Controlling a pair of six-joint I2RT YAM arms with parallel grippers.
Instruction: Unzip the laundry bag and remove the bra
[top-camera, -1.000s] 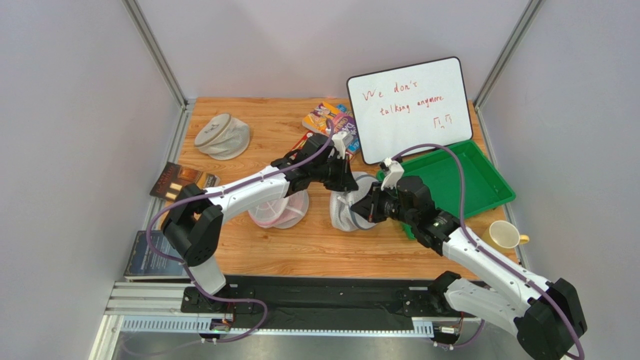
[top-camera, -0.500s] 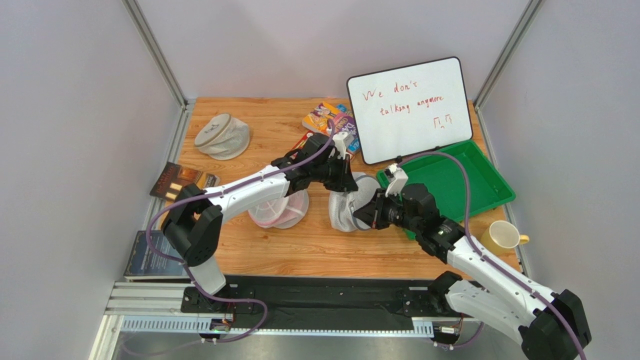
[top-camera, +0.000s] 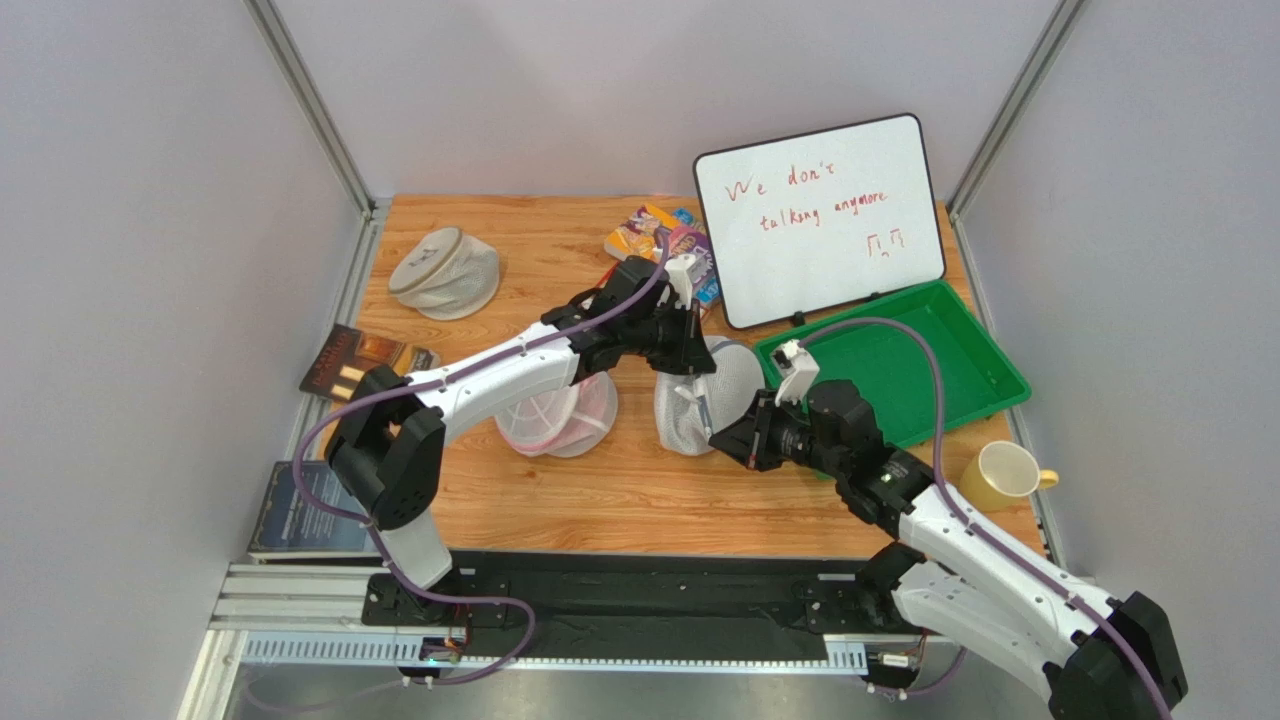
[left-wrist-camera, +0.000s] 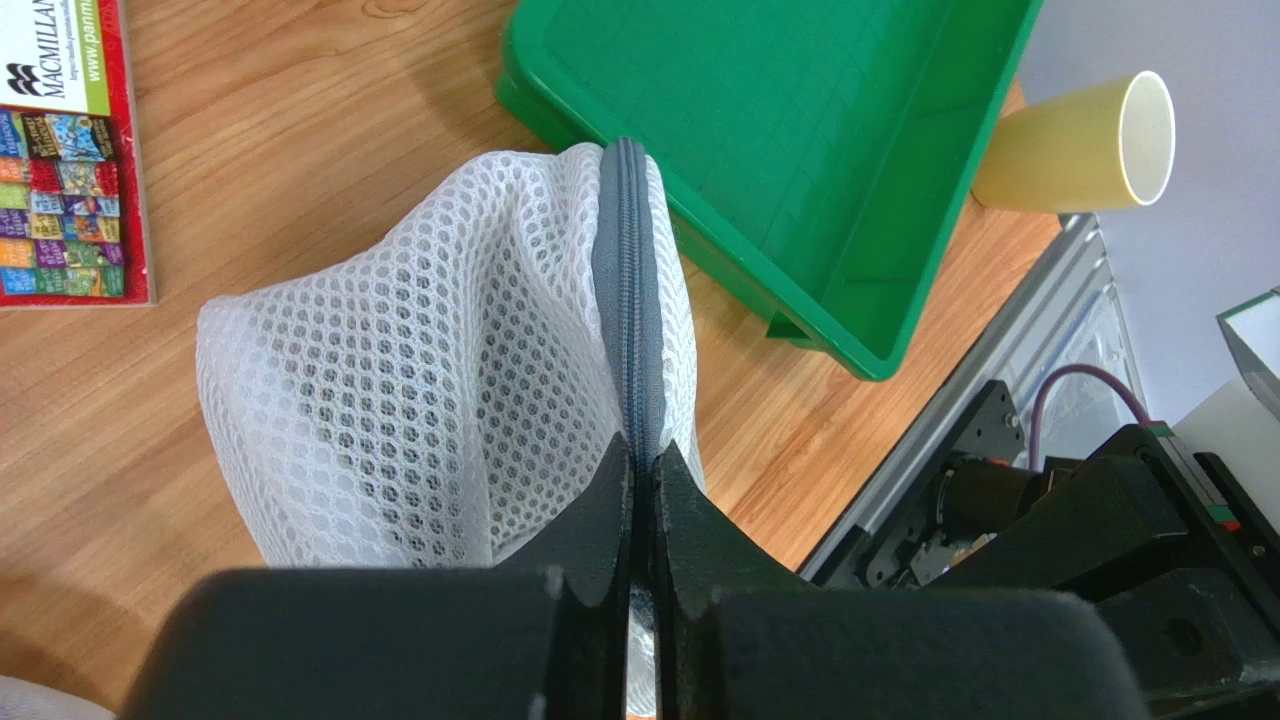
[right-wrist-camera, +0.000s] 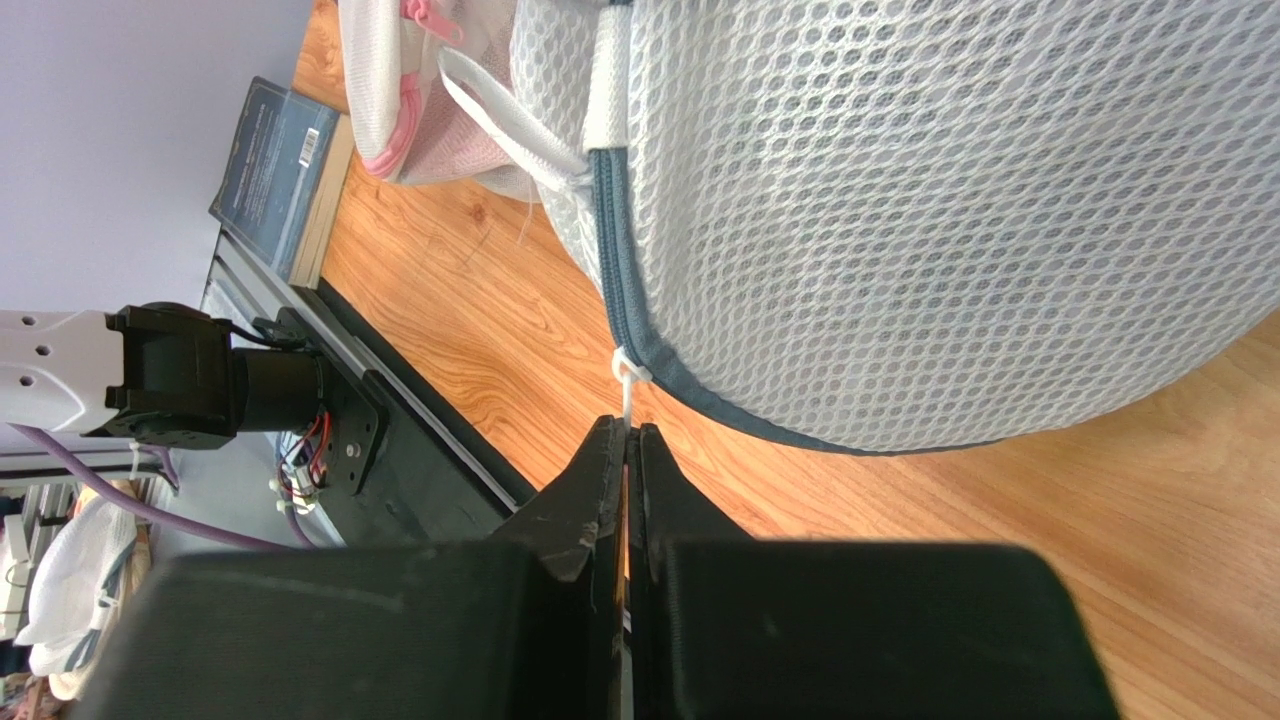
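The white mesh laundry bag (top-camera: 700, 402) stands on the table between the two arms; it also shows in the left wrist view (left-wrist-camera: 421, 360) and the right wrist view (right-wrist-camera: 932, 210). My left gripper (left-wrist-camera: 642, 458) is shut on the bag's grey-blue zipper rim (left-wrist-camera: 624, 285) at its far side (top-camera: 684, 348). My right gripper (right-wrist-camera: 627, 435) is shut on the thin white zipper pull (right-wrist-camera: 625, 371) at the bag's near edge (top-camera: 732, 435). The zipper rim (right-wrist-camera: 616, 270) looks closed where it shows. The bra is hidden.
A pink-tinted mesh bag (top-camera: 559, 420) lies left of the laundry bag. A beige-grey bag (top-camera: 443, 272) is at the far left. A green tray (top-camera: 917, 360) and whiteboard (top-camera: 819, 210) stand right, with a yellow cup (top-camera: 1004, 470). Books (top-camera: 361, 360) lie left.
My right gripper has drawn back toward the near edge with the zipper pull. The laundry bag has tipped so its round end panel faces up more. The left gripper has barely moved.
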